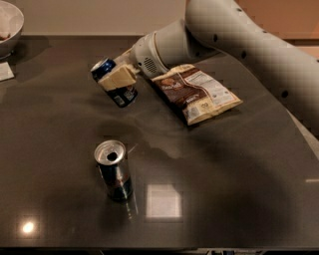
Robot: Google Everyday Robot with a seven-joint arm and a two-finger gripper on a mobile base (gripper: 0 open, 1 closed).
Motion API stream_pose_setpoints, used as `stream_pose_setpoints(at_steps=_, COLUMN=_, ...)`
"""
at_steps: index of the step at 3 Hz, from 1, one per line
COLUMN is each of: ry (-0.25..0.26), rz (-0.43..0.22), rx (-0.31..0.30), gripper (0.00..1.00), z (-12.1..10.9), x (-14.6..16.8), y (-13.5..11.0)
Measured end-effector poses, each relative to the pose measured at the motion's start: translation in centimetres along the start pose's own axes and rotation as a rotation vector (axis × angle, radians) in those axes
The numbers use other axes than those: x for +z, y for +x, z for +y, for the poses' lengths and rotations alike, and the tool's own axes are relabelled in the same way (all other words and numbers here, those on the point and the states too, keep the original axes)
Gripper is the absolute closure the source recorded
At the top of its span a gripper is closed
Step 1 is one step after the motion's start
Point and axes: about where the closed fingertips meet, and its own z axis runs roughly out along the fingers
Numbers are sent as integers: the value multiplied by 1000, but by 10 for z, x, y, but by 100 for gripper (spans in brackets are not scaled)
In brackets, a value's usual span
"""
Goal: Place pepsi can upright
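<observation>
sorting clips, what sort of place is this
Probably a break-room or kitchen counter: dark countertop, snack bag, tall can, bowl. The gripper holds the pepsi can tilted above the far side.

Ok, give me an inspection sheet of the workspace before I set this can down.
Surface: dark glossy table, light reflections near the front edge.
Job's things: pepsi can tilted, not upright, in the gripper's grasp.
Clutter: tall slim can upright near the front; snack bag lying flat right of the gripper; bowl and white card at far left.
Grippers: gripper shut on pepsi can, over the table's back left.
Cables: nothing seen.
Surroundings: pale wall behind the table.
</observation>
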Motion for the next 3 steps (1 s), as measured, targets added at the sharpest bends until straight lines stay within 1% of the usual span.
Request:
stream_pose_setpoints(at_steps=1, ry=-16, rz=-116, rx=12, gripper=100, z=1, x=-1, y=1)
stream_pose_setpoints(at_steps=2, ry=-23, rz=-219, rx=21, gripper=100, z=0, x=0, y=6)
stream_pose_setpoints(at_steps=3, ry=-15, rz=-290, rx=15, gripper=100, z=-2, x=4, y=13)
